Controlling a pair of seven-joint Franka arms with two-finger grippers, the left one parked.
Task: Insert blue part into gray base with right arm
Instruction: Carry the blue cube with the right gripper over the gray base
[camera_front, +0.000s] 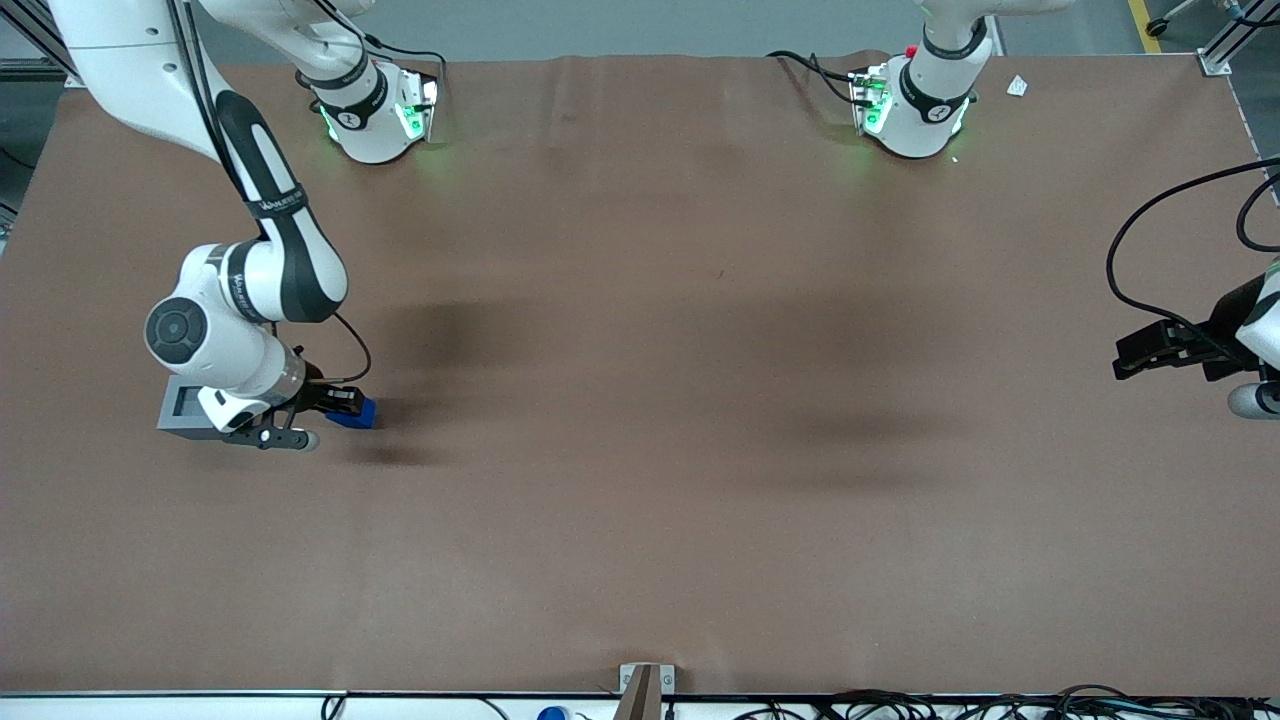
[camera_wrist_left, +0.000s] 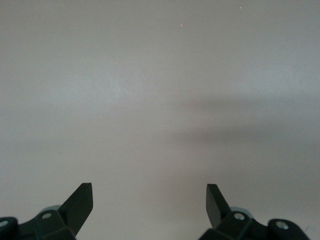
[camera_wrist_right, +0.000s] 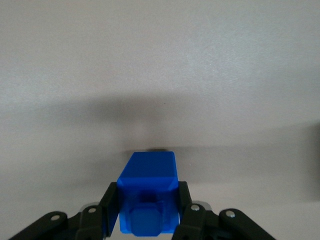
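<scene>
Gray base (camera_front: 185, 407) at working arm's end of table, partly hidden under right arm (camera_front: 250, 300); recess in top visible, nothing blue in it. Just beside base, toward table middle: gripper (camera_front: 345, 405) low over table, fingers (camera_wrist_right: 111, 210) closed snug on blue part (camera_front: 355, 412), one pad each flank, stud facing wrist camera. Whether part is lifted or touching table: cannot tell. Grasp looks done. Left, by judgement: carry over base, line up with recess, push in, release.
</scene>
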